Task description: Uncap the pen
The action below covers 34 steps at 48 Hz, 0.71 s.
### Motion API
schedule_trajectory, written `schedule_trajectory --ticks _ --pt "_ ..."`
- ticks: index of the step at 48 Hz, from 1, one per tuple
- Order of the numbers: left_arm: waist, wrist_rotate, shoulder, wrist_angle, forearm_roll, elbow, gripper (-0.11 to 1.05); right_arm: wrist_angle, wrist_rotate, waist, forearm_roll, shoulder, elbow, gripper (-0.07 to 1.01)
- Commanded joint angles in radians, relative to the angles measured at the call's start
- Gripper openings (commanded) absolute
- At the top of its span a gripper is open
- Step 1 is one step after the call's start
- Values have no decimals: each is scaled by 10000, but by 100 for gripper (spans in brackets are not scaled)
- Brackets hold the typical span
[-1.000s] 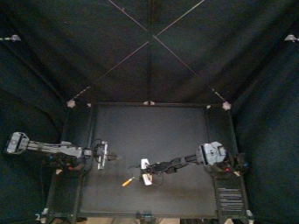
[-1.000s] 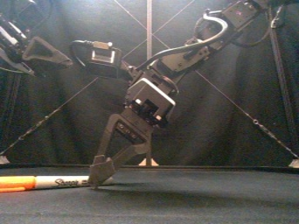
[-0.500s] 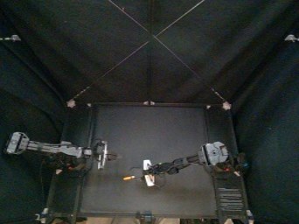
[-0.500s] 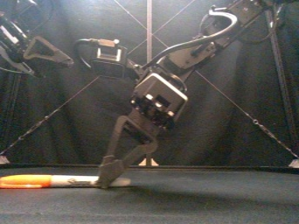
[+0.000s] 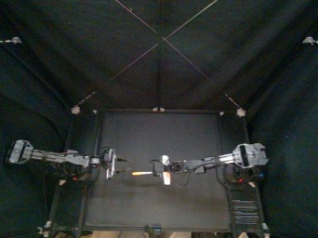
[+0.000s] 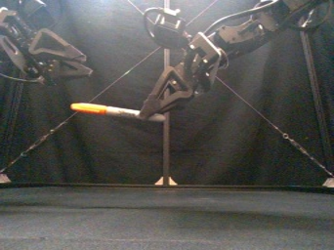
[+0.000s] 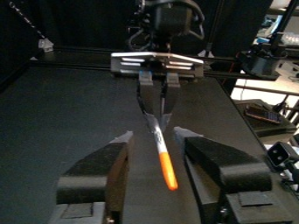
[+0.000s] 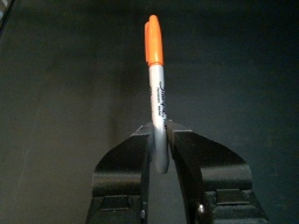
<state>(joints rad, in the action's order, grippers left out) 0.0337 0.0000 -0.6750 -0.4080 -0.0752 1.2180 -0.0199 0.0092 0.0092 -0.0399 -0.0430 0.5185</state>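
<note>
A marker pen (image 6: 124, 113) with an orange cap (image 6: 86, 108) hangs level, high above the table. My right gripper (image 6: 162, 109) is shut on the pen's pale barrel (image 8: 156, 87), and the cap (image 8: 152, 39) sticks out past its jaws. The cap points at my left gripper (image 5: 112, 165), which stands open at the left, higher than the pen. In the left wrist view the pen (image 7: 160, 149) shows between the wide jaws of the left gripper (image 7: 156, 147), with the right gripper (image 7: 158, 87) behind it. From above, a small gap separates the cap (image 5: 134, 172) from the left jaws.
The black table (image 5: 162, 204) lies bare under the pen. Black curtains close the back and both sides.
The pen lay on the table a second ago; the right gripper shut on it and lifted it. The left gripper, shut before, has opened wide.
</note>
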Motion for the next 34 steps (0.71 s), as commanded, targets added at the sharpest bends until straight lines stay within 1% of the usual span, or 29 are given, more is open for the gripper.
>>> schedule_trajectory --ticks 1,4,5,8,12,14,20,24,28,29,31,32,34 --pt "-153 31 614 -153 -15 -614 86 -537 -77 -184 -31 690 46 58" --pt "-291 31 920 -169 -15 -782 86 -644 -77 -215 -61 752 92 58" --pt "-368 46 1028 -169 0 -844 86 -644 -77 -230 -92 767 92 58" --pt "-445 46 1243 -153 -15 -905 86 -644 -77 -261 -138 828 123 58" --pt "-460 15 1411 -153 -15 -905 86 -721 -61 -307 -169 905 169 58" --pt "-460 -15 1427 -153 -15 -905 86 -752 -61 -322 -169 951 184 58" --pt "-460 -31 1442 -169 -31 -905 86 -844 -77 -399 -169 1089 245 58" --pt "-414 -31 1442 -153 -77 -905 86 -874 -77 -445 -169 1166 261 58" --pt "-414 -31 1442 -169 -199 -905 86 -951 -92 -445 -169 1212 291 58" --pt "-430 -46 1442 -153 -245 -905 86 -966 -92 -445 -169 1227 291 58" --pt "-445 -31 1442 -153 -353 -905 86 -982 -92 -445 -169 1227 291 58" --pt "-445 -46 1442 -153 -414 -905 86 -997 -92 -445 -169 1212 291 58" --pt "-445 -15 1442 -153 -568 -905 85 -997 -92 -445 -169 1227 291 58"
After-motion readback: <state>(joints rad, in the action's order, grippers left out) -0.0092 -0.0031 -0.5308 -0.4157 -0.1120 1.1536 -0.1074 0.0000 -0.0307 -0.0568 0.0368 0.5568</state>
